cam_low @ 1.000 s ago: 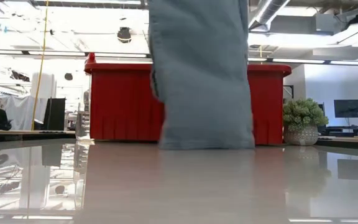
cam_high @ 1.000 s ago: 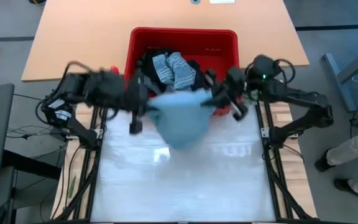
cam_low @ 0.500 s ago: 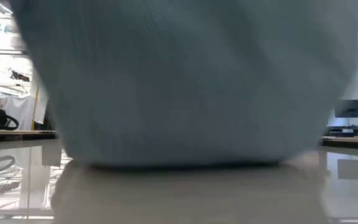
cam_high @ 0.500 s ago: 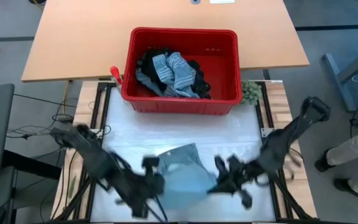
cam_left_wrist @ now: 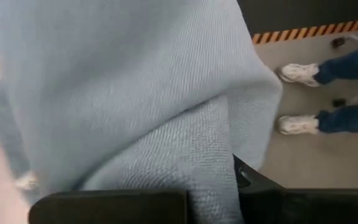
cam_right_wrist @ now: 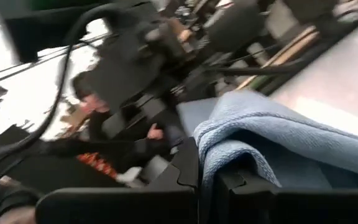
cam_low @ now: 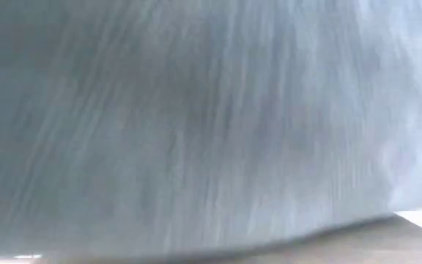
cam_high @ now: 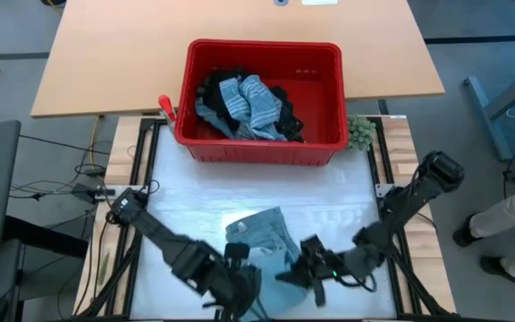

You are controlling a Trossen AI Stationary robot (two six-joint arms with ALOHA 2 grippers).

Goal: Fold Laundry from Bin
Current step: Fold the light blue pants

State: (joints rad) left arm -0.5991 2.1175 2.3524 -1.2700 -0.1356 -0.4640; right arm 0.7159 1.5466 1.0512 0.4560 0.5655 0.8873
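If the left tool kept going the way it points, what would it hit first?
Probably nothing solid: the left tool, shut on the light blue-grey garment, points off the table's near edge toward open floor; cloth blocks much of its wrist view.

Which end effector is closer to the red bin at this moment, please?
Right, though only slightly. The right end effector and the left end effector both grip the light blue-grey garment at the table's near edge, far from the red bin; the left sits marginally farther.

Soft ribbed light blue-grey garment (cam_high: 262,241), glossy red plastic bin (cam_high: 329,98), matt wooden table (cam_high: 132,54)
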